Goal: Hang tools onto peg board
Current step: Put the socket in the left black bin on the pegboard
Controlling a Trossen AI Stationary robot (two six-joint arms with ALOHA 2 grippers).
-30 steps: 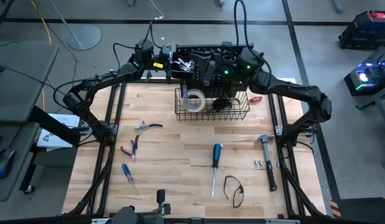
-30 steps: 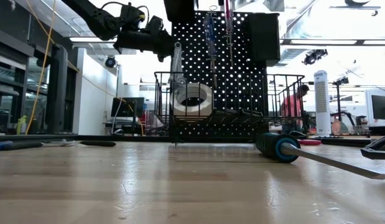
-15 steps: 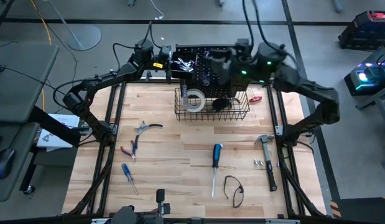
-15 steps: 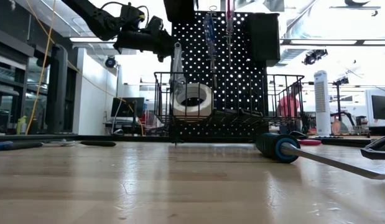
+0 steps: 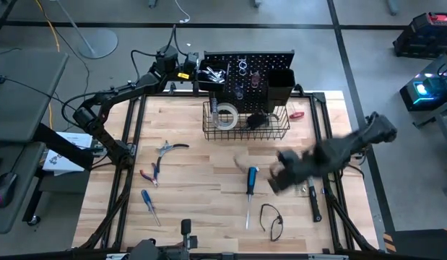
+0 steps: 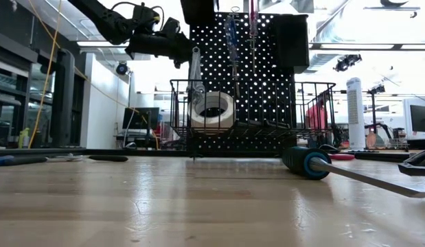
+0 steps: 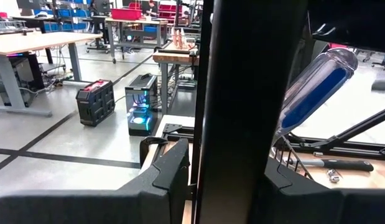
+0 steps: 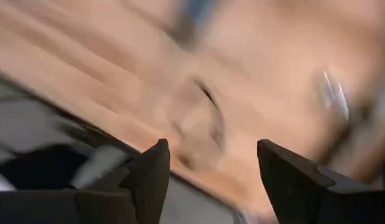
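The black peg board [image 5: 245, 61] stands at the table's far edge with a wire basket [image 5: 245, 124] holding a white tape roll [image 5: 224, 115]. Silver wrenches [image 5: 212, 72] and screwdrivers [image 6: 233, 34] hang on it. My left gripper [image 5: 197, 72] is at the board's upper left edge, shut on it. My right gripper [image 5: 281, 175], blurred, hangs open over the table's right half, pointing down, with nothing between its fingers [image 8: 152, 174]. A blue-handled screwdriver [image 5: 250, 191], a hammer [image 5: 312, 191] and red-handled pliers [image 5: 152, 172] lie flat on the wood. My left gripper has the peg board's left edge [image 7: 242, 112] between its two fingers [image 7: 173, 180], one on each face of the panel. It reaches in level from the table's left side [image 6: 176, 46], near the board's top. The board stands upright.
More tools lie at the left: silver pliers [image 5: 170, 148] and a small blue screwdriver [image 5: 149, 206]. A black looped thing [image 5: 272, 221] lies near the front, small silver pieces [image 5: 300, 189] by the hammer. A red-handled tool [image 5: 297, 114] lies right of the basket. Black frame rails line both sides.
My right gripper has left the peg board's front and swung fast toward the table's near right part, sinking and tipping from level to pointing down. My left gripper has stayed at the board's edge.
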